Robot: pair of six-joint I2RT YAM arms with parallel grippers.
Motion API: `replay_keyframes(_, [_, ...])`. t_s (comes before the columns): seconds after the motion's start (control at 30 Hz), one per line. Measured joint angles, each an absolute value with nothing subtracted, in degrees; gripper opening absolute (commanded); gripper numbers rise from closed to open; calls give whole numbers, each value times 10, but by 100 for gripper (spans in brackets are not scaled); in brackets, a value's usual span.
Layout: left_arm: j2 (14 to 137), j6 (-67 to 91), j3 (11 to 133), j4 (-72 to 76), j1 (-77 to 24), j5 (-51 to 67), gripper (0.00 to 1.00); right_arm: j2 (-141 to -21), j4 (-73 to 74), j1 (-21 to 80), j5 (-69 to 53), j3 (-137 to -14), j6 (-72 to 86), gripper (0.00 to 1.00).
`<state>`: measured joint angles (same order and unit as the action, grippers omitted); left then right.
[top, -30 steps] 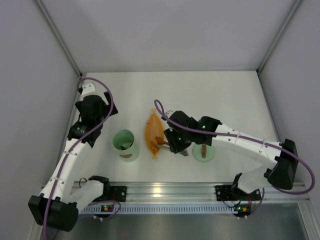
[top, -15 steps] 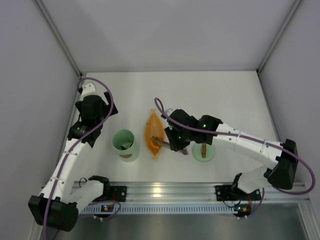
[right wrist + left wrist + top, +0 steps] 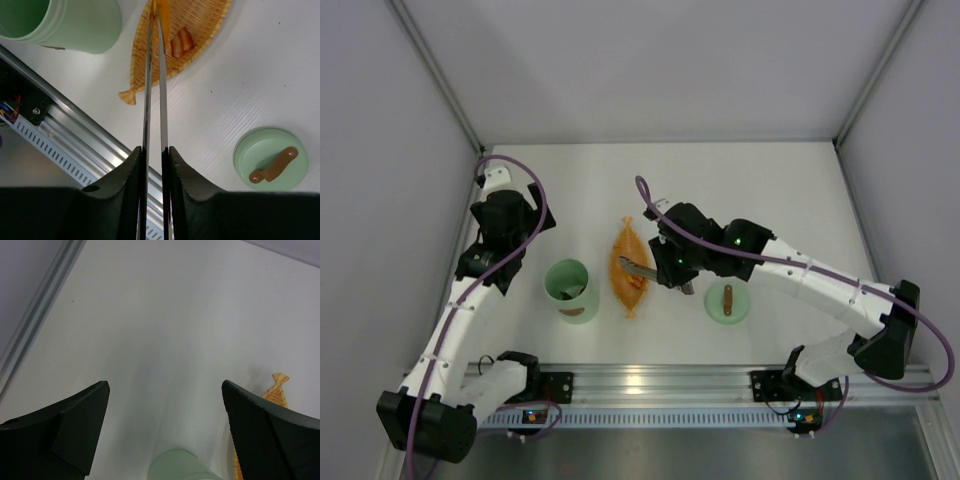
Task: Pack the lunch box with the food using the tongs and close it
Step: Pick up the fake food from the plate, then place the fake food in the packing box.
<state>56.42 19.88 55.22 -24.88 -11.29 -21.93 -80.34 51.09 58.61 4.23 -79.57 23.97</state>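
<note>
The pale green lunch box (image 3: 566, 283) stands open left of the orange leaf-shaped dish (image 3: 628, 268); its wall also shows in the right wrist view (image 3: 75, 25). The lid (image 3: 727, 302) with its brown bar handle lies flat to the right (image 3: 270, 160). My right gripper (image 3: 666, 268) (image 3: 155, 150) is shut on the silver tongs (image 3: 148, 75), squeezing the two arms nearly together. Their tips reach over the dish, and an orange piece seems pinched between them at the frame's top edge. One orange-brown food chunk (image 3: 181, 42) lies in the dish. My left gripper (image 3: 483, 266) (image 3: 165, 390) hangs open and holds nothing.
The aluminium rail (image 3: 640, 385) runs along the near edge, close below the tongs' handle end (image 3: 65, 135). Grey walls enclose the white table (image 3: 760, 190) on three sides. In the left wrist view, the lunch box (image 3: 182, 466) sits just below the fingers, with the dish's tail (image 3: 278, 389) at right.
My right gripper has closed further on the tongs, and the arm has shifted up and slightly right, carrying the tips up along the dish and uncovering the lid. The left arm has not moved.
</note>
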Motion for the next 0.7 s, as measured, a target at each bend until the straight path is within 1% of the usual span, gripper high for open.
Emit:
replay_keyframes(0.57, [564,199,552,-249,-113,-219,99,-803,538,578,51,-840,230,21])
replay_keyframes(0.7, [564,199,552,-249,-113,-219,99,-803,559,578,53,-875,227,21])
